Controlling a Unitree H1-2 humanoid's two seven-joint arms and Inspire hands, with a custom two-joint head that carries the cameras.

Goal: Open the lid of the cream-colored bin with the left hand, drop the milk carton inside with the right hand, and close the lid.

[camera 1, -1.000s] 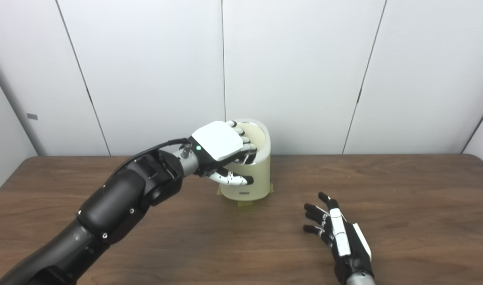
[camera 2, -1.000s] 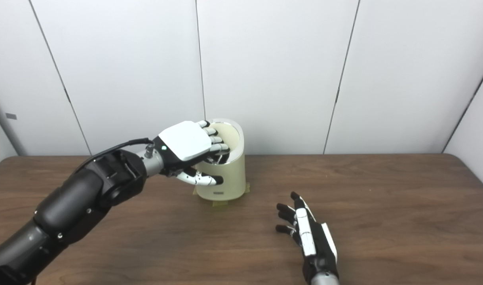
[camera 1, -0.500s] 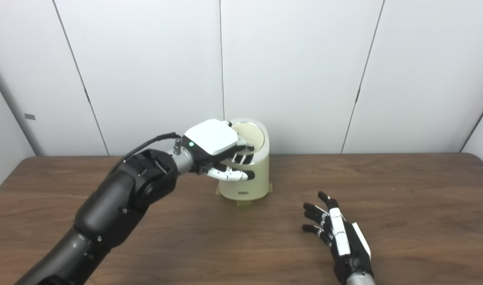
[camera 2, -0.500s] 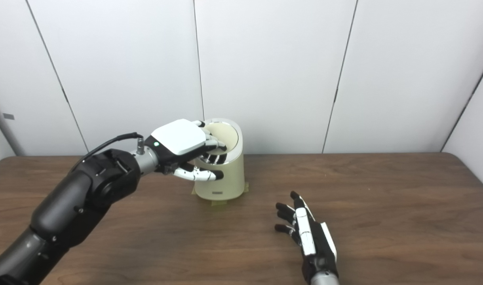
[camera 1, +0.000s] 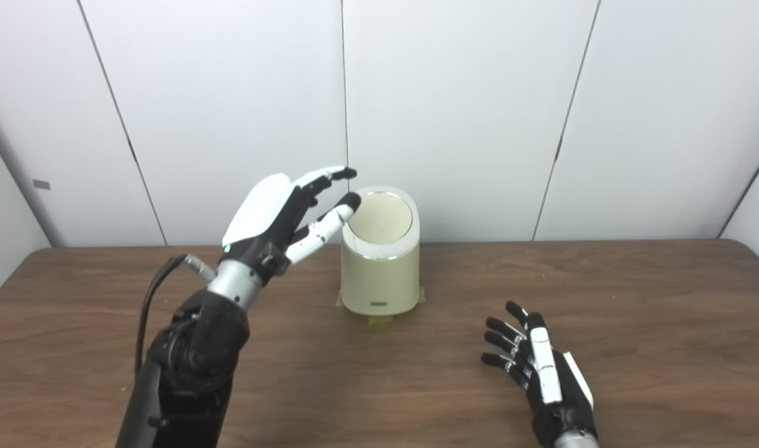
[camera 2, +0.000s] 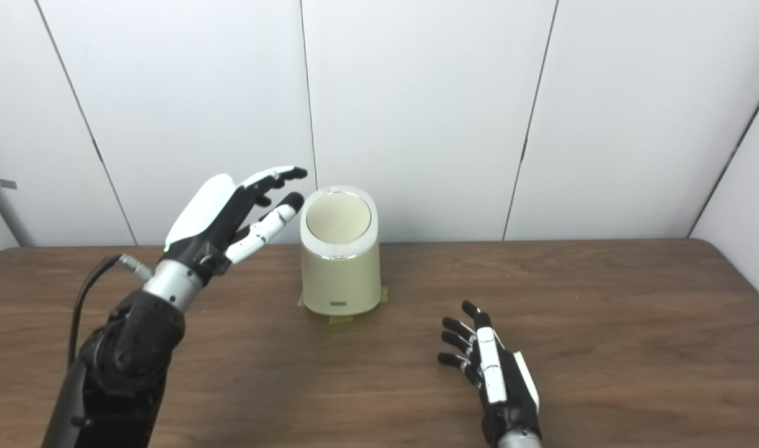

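The cream-colored bin (camera 1: 380,274) stands upright at the back middle of the table, its round lid (camera 1: 379,218) lying flat and closed on top. My left hand (camera 1: 274,214) is raised in the air just left of the bin, partly open, fingers pointing toward the lid rim without touching it. Near the front right my right hand (camera 1: 544,373) hovers open above the table, holding nothing. No milk carton shows in either view.
The brown wooden table (camera 1: 634,311) runs to white wall panels (camera 1: 466,112) right behind the bin. Yellowish tape tabs (camera 1: 379,320) stick out from under the bin's base. A black cable (camera 1: 152,298) loops beside my left wrist.
My left hand has left the bin top, pulled back to the left and up, and closed a little. The lid now lies flat and closed. The right hand has barely shifted.
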